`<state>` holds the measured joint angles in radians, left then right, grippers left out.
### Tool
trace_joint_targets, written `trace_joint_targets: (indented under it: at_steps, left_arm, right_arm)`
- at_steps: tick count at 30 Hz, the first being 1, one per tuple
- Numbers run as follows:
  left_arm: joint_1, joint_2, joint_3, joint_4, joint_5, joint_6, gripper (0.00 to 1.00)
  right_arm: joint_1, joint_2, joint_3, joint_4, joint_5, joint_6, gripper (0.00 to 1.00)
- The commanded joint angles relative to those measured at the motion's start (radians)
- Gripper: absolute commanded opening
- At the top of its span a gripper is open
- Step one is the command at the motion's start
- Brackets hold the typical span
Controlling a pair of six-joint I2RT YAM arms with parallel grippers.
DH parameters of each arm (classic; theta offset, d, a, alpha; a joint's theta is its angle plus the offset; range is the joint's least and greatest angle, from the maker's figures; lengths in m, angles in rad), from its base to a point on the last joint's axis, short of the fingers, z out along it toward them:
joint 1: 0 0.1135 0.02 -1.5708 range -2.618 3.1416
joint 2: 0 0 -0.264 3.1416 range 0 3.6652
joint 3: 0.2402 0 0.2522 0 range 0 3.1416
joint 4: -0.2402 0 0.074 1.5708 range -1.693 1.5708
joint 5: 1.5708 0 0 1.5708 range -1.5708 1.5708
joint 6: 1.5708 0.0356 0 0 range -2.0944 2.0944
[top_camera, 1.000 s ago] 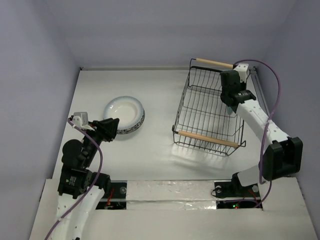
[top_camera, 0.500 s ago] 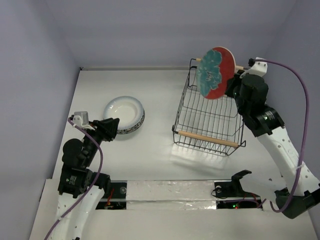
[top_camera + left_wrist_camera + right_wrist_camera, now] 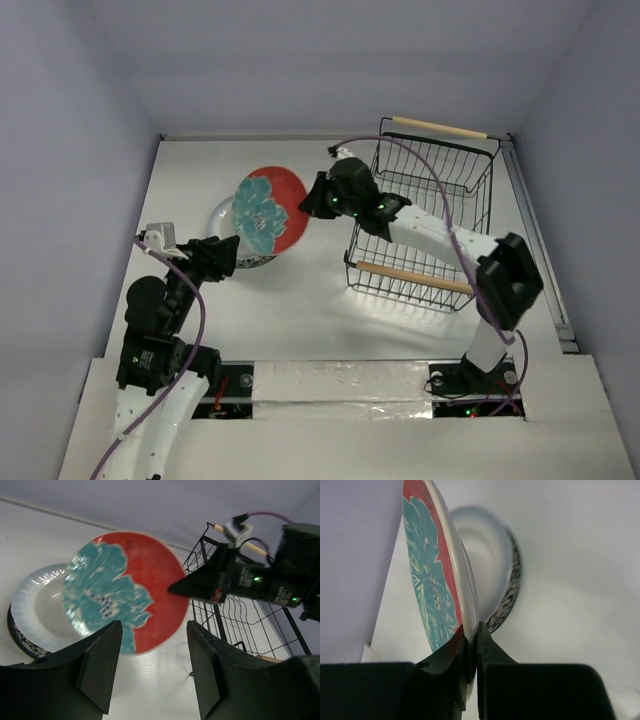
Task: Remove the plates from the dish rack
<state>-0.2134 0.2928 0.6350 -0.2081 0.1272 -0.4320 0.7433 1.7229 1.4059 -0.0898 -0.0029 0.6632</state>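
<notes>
At the near left edge of the table [image 3: 330, 310], the left arm [image 3: 150, 340] is seen rising from its base, and the left gripper [image 3: 228, 252] is held low, aimed at the far right. Its jaws are parted and nothing is gripped between them. Just beyond its fingertips, a stack of plates [image 3: 221, 218] is set on the table, left of centre; a white inside and a dark blue patterned rim are shown. A red plate [image 3: 268, 212] with a large teal flower is held over the right part of this stack, steeply tilted, its painted face turned to the near left. Whether it touches the stack cannot be told. Its right rim is pinched by the right gripper [image 3: 312, 200], whose two fingers are clenched on either face of the edge, as is shown plainly in the right wrist view. The right arm [image 3: 450, 245] is stretched from its near right base leftward across the dish rack [image 3: 465, 180]. The rack is placed on the right half of the table, with one wooden handle [image 3: 412, 277] at its near side and the other [image 3: 440, 127] at its far side.
</notes>
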Motion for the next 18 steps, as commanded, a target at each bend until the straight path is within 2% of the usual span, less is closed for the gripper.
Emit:
trace_joint_targets:
  at_steps: [1,8,14,18]
  left_arm:
    - [0.008,-0.023,0.025,0.013,-0.040,-0.002,0.51]
    - [0.008,-0.018,0.020,0.021,-0.021,-0.001,0.52]
    - [0.008,-0.018,0.019,0.026,-0.012,-0.001,0.52]
    - [0.008,-0.018,0.017,0.027,-0.008,-0.001,0.52]
  right_arm:
    - [0.027,0.039,0.189,0.266,-0.098,0.142,0.00]
    - [0.062,0.231,0.260,0.327,-0.153,0.255,0.00]
    - [0.062,0.314,0.272,0.360,-0.155,0.331,0.00]
    - [0.062,0.348,0.283,0.346,-0.160,0.337,0.05]
